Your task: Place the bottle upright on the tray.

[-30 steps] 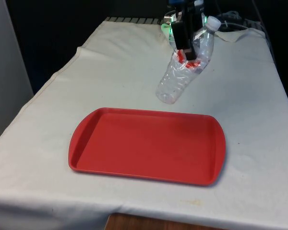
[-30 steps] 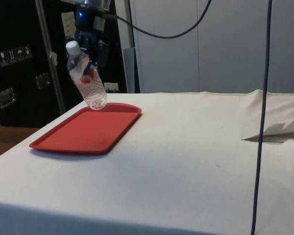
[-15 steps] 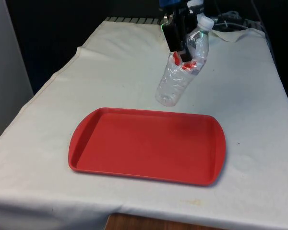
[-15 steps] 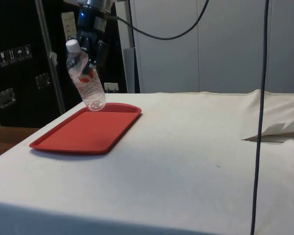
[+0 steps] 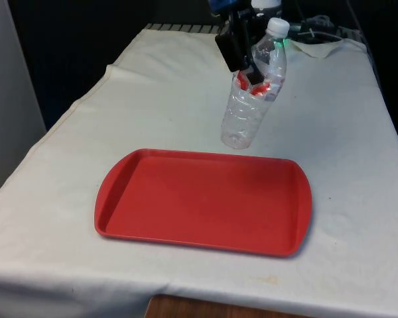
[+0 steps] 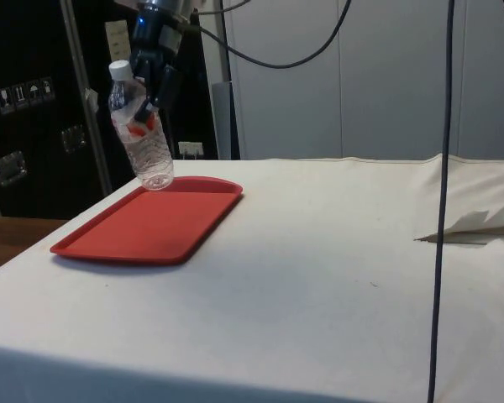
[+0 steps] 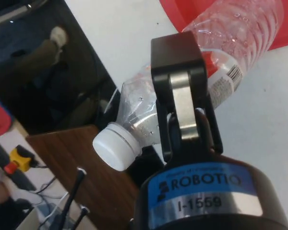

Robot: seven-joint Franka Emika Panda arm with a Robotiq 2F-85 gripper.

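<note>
The bottle is a clear, empty plastic bottle with a white cap and a red-and-white label around its upper body. It hangs in the air, cap uppermost, tilted slightly off vertical. In the front view its base sits just beyond the far rim of the tray; in the side view the base appears just above the tray's far end, so the views do not settle whether it is over the tray or just past it. The base touches nothing. The gripper is clamped on the bottle at the label, one finger on either side; the near finger covers much of the label in the front view. In the wrist view the finger crosses the bottle's shoulder, hiding the grip point, while the cap projects clear to one side. The red tray lies flat on the white cloth covering the table. The arm above the gripper is cut off by the frame.
</note>
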